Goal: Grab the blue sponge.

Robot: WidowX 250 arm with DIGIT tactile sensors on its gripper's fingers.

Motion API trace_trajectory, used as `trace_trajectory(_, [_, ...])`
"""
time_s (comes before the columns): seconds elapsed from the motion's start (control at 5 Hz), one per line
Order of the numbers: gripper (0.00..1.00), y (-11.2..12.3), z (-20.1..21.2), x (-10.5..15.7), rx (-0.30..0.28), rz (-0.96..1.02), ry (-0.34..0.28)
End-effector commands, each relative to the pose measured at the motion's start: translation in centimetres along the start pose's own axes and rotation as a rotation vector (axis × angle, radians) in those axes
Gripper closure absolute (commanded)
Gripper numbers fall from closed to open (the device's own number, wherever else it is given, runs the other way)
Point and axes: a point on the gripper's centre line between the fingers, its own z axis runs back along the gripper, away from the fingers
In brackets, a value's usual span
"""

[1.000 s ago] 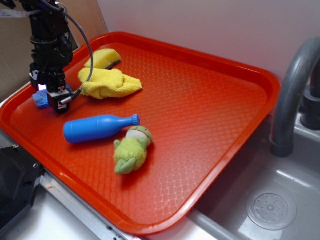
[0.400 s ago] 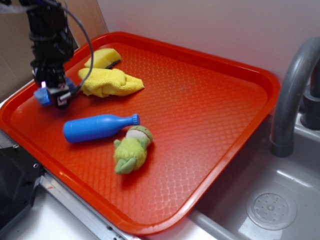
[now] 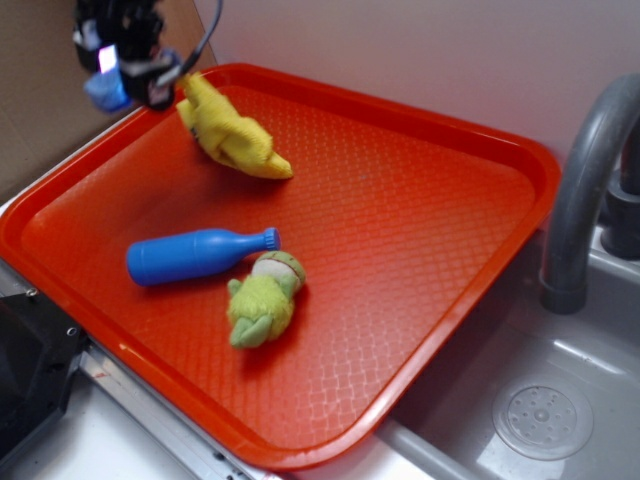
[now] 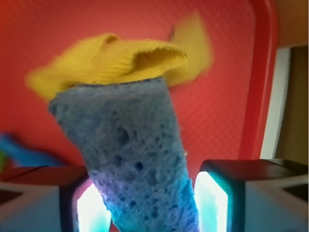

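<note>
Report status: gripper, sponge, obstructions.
Gripper shut on blue sponge, raised above tray. Yellow cloth dragged up with it, one end hanging near gripper. Bottle and plush apart.

The gripper point(image 3: 128, 88) is black and blocky, and a thin black cable point(image 3: 205, 40) curves off its side. Its fingers point(image 4: 251, 193) have dark housings with glowing white-cyan inner faces.

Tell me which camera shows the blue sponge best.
The wrist view: the blue sponge fills the frame, its pores clear, pinched between the gripper fingers. The exterior view shows only a small blue patch at the raised gripper, top left, above the tray.
</note>
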Motion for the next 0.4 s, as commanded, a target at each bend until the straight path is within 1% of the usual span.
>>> trace_trajectory(0.0, [1.00, -2.14, 6.49, -1.79, -0.133, 0.114, -0.097])
trace_trajectory(0.2, [1.00, -2.06, 6.01, -1.49, -0.151, 0.090, -0.041])
